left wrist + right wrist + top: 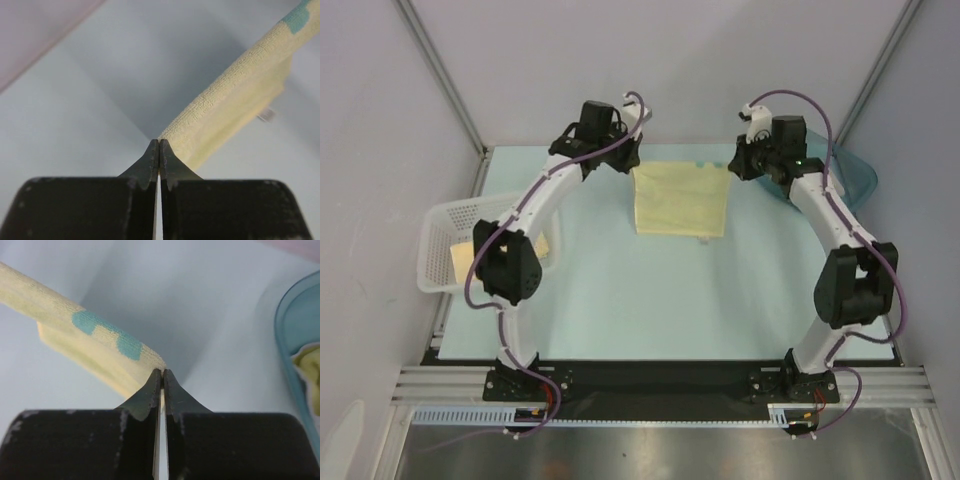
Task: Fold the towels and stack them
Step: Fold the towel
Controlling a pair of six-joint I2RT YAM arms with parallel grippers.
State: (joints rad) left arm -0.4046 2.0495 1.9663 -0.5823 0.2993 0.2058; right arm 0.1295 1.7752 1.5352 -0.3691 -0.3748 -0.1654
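Corners of the pale yellow towel [680,200] were pinched one in each claw. The left gripper [159,146] had its jaws pressed together on the far left corner. The right gripper [162,372] was clamped likewise on the far right corner, beside two teal patches printed along that edge. In both wrist views the held edge stood lifted off the table [650,300], with a second layer of the same cloth hanging under it and a shadow below. From above, the towel was held over the far middle of the table, between the two wrists, its near part hanging down and a small tag showing at its near edge. Off to the right, just beyond the right gripper, stood the teal tub [855,175], and the right wrist view showed a yellowish cloth [310,365] inside it. At the left edge of the table, well apart from the towel, sat the white mesh basket [432,255] with a yellow cloth [462,262] in it, partly hidden by the left arm.
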